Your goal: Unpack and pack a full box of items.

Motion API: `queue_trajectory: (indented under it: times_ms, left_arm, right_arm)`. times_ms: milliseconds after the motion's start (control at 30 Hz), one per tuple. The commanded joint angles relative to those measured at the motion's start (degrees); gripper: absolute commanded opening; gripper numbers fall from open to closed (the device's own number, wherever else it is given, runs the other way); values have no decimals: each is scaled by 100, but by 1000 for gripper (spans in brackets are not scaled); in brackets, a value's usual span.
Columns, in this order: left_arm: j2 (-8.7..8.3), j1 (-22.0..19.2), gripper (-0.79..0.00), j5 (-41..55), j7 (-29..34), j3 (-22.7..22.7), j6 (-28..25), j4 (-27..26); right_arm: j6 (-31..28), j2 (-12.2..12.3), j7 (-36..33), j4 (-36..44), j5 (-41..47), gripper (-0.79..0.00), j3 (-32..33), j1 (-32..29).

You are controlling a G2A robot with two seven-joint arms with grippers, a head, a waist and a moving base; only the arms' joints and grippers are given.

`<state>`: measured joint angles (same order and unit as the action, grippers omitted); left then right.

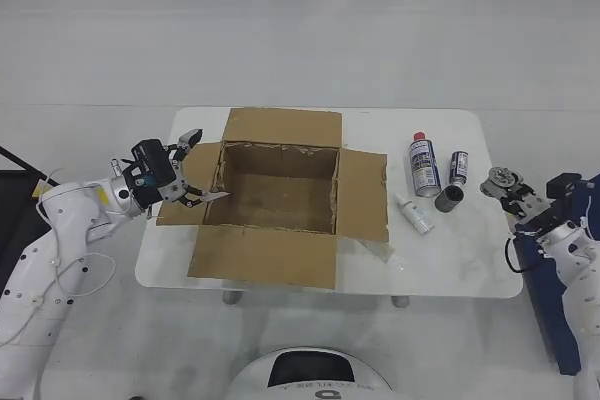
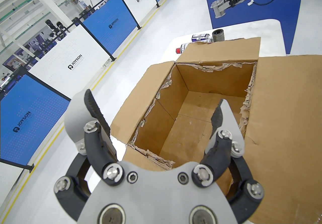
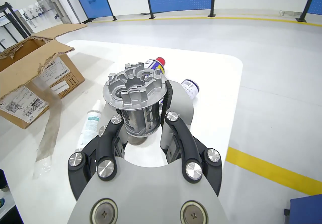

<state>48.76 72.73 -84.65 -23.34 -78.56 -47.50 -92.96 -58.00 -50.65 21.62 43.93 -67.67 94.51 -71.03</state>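
One metal casting (image 3: pixel 133 86) is clamped in my right pincer (image 3: pixel 142 109) over the tabletop's (image 1: pixel 460 260) right edge. Lowered carelessly, it could knock the spray can (image 1: pixel 424 165) over or roll off. My left pincer (image 2: pixel 154 101) hangs open, holding nothing, by the left flap of the empty box (image 1: pixel 265 256).

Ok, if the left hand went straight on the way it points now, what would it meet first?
Probably the cardboard box: the open left hand points across its open top, so it would likely reach the far side. The torn near rim lies close under it; depth is unclear.
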Motion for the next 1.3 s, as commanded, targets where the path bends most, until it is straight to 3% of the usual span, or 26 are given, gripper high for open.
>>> queue_trajectory:
  times_ms: [0, 300, 733, 1267]
  left_arm:
    - [0, 0, 0, 0, 0, 0, 0, 0]
    - [0, 0, 0, 0, 0, 0, 0, 0]
    - [0, 0, 0, 0, 0, 0, 0, 0]
    - [0, 0, 0, 0, 0, 0, 0, 0]
  right_arm:
    - [0, 40, -29, -138, -145, -785, -39, 29]
    - [0, 99, 327, -837, -1116, -785, -471, 515]
    - [265, -99, 137, -2158, -1177, -785, -1024, 1665]
    - [635, -276, 150, -2832, -1099, -785, -1360, 2021]
